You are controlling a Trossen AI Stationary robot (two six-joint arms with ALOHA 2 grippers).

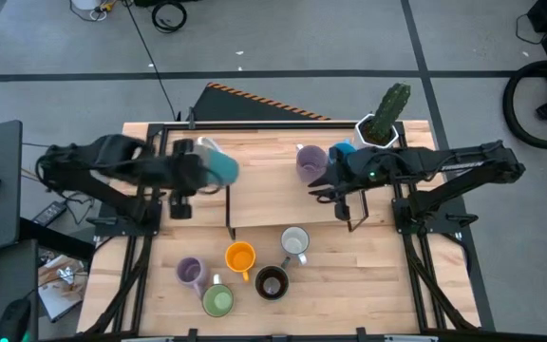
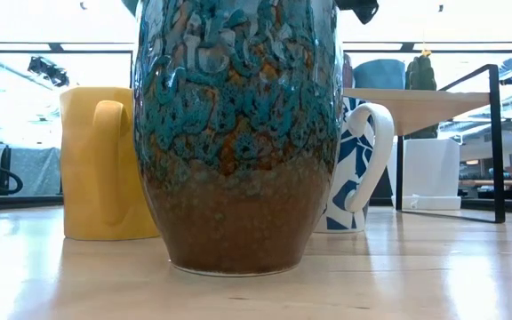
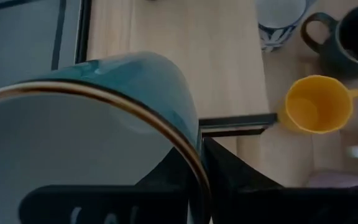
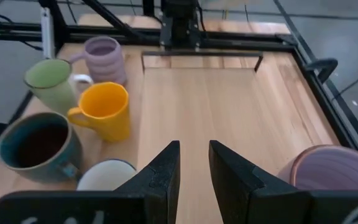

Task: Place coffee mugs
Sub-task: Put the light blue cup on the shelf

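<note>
My left gripper is shut on a teal-blue mug at the left end of the raised wooden shelf. My right gripper hovers nearly closed over the shelf, beside a lavender mug that stands on its base there, and touches nothing. Another blue mug stands to the right of it. On the near table stand a lavender mug, an orange mug, a green mug, a dark brown mug and a white patterned mug. My left gripper holds the teal-blue mug by its rim, one finger inside the mug and one finger outside its wall. The mug is tipped on its side, mouth toward the wrist, above the table by the shelf's left end.
A white hexagonal pot with a green cactus stands at the far right corner. The held mug's white handle shows behind the left gripper. The shelf's black legs stand between the arms. The middle of the shelf top is bare wood.
</note>
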